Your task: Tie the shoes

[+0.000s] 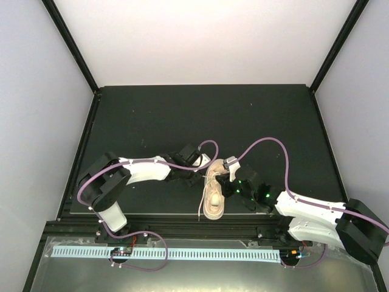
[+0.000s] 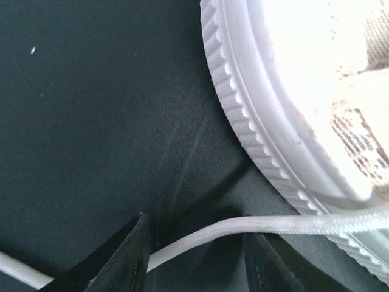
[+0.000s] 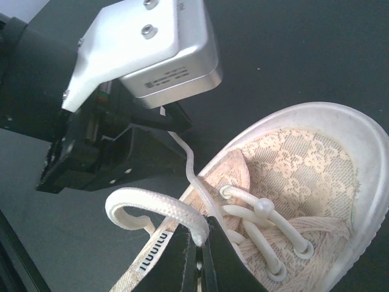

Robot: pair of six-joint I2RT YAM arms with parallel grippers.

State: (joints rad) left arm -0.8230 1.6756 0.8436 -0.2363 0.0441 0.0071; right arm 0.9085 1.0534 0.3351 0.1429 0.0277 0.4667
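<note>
My left gripper sits low on the table at the left flank of the sneaker. Its fingers stand apart, and a free lace strand runs across the gap between them, not pinched. The sneaker lies near the middle of the dark surface, toward the near edge, lengthwise from near to far with a gripper on each side. From the left wrist view its ribbed sole rim looks firm. I judge the shoe small and light enough to skid if I pull hard on either strand. The laces are soft, limp woven cord with no stiffness of their own. I would take the strand some way from the eyelets, squarely between the pads, and keep tension gentle and balanced. On the right, my right gripper is closed on a lace strand, holding it up by the shoe. A thin cord like this could slip out of a shallow grip.
</note>
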